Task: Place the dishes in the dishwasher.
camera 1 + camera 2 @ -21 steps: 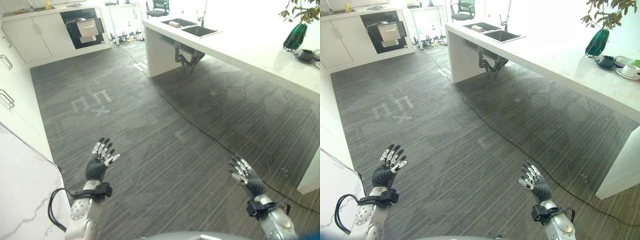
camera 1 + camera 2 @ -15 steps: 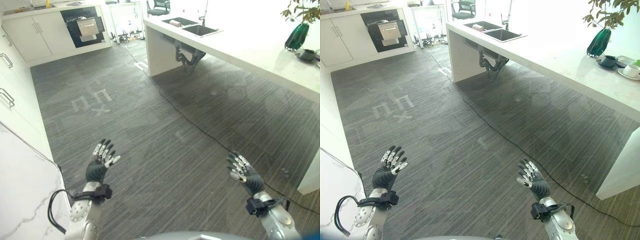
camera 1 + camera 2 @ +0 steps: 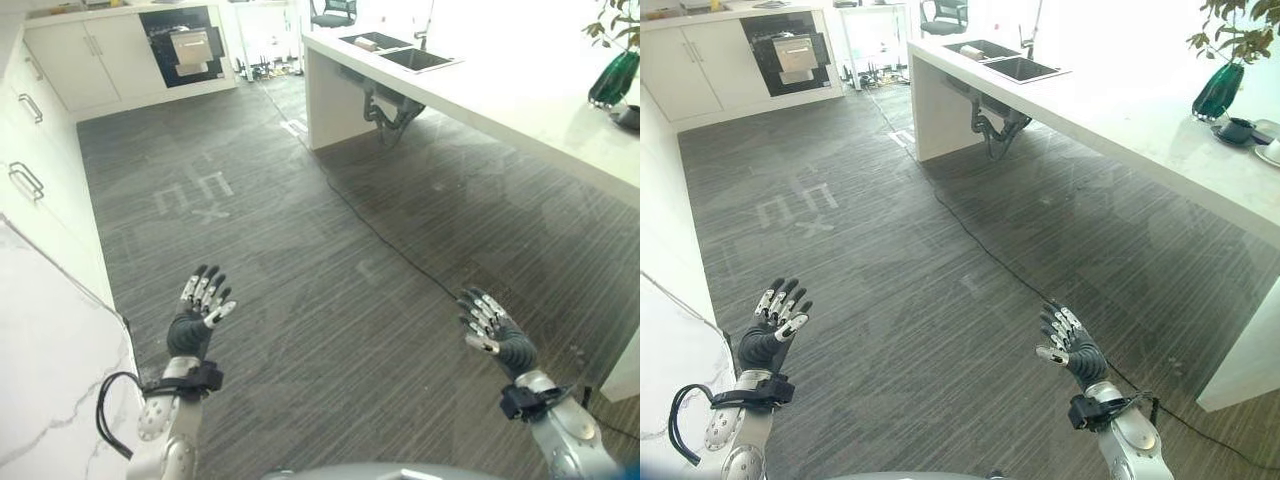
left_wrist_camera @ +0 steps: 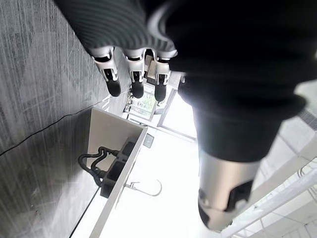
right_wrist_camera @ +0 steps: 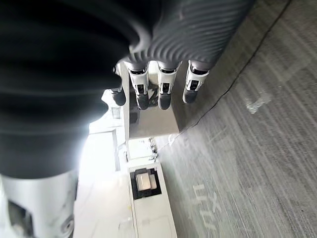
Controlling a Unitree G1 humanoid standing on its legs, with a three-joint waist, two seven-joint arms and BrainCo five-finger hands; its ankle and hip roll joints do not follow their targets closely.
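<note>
Fingers spread on left hand [image 3: 196, 320] and right hand [image 3: 492, 332], both empty above the grey floor [image 3: 320, 250]

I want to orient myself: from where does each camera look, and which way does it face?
Left eye: on the head, looking down at grey floor; left robot hand and right robot hand open, empty.
Right eye: beside it, same scene; both share the counter with sink.
Left wrist: along its fingers toward the counter.
Right wrist: along its fingers toward the dishwasher.
</note>
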